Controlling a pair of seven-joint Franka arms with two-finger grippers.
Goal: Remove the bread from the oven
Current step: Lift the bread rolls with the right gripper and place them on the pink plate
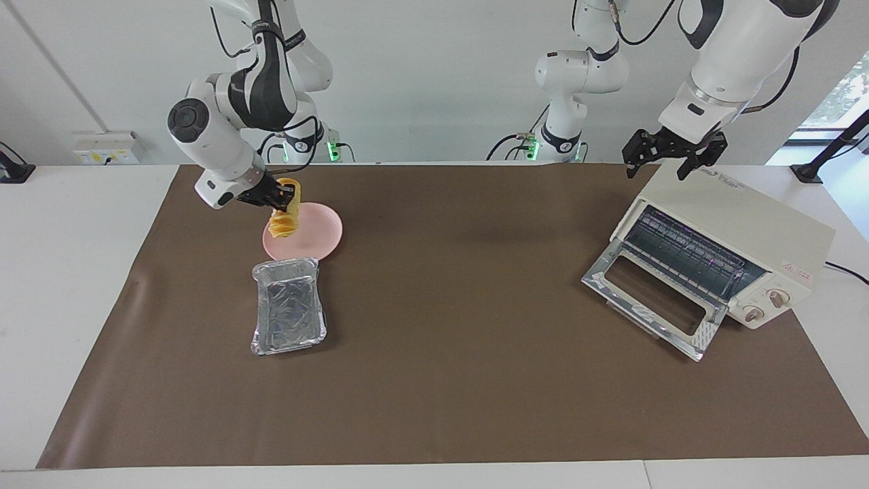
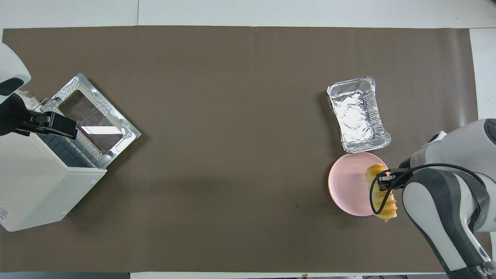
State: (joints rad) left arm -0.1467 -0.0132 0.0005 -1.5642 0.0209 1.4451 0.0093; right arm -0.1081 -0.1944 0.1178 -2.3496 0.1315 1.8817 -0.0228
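Bread (image 1: 284,219) is out of the oven (image 1: 726,234), pinched near its upper end by the right gripper (image 1: 284,198) and hanging over the pink plate (image 1: 319,234) beside the foil tray (image 1: 288,307). Looks light, soft and squashable; the ridged top should grip well, so a gentle mid-body hold seems safer. Left gripper (image 1: 669,157) waits, fingers spread, over the oven, whose door is down.
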